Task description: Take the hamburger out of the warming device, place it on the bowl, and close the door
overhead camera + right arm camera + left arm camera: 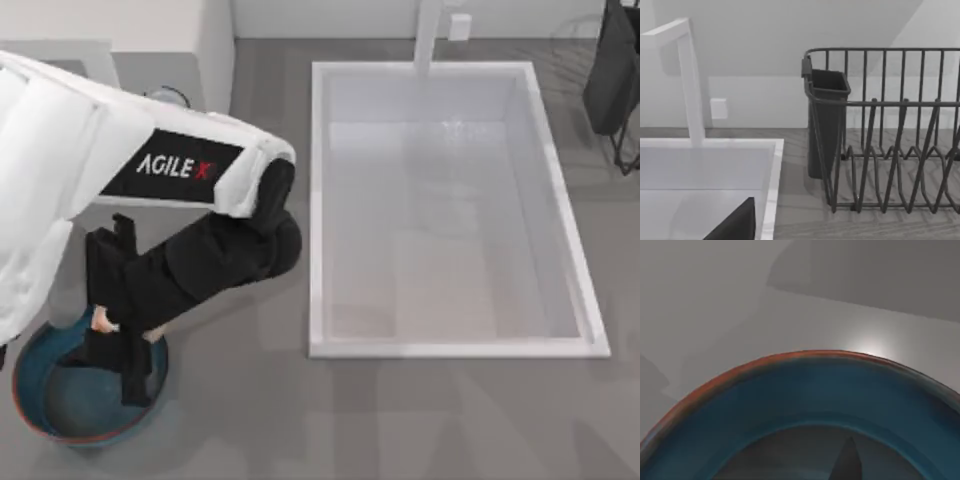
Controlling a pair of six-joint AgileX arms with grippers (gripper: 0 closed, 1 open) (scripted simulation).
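The blue-teal bowl [55, 420] with a reddish-brown rim sits at the table's front left; its rim [790, 357] curves across the left wrist view. My left gripper [120, 360] hangs over the bowl's far side, shut on the hamburger [98, 319]. Cream and orange bits of the hamburger peek out on either side of the black fingers. The white warming device [165, 40] stands at the back left, partly under my left arm. The door is hidden by that arm. A dark part of my right gripper [735, 225] shows over the sink's corner.
A large white sink basin [320, 200] with a tap [428, 35] fills the middle and right. A dark wire dish rack [890, 150] with a cutlery cup [825, 125] stands at the back right. Bare grey table lies in front of the sink.
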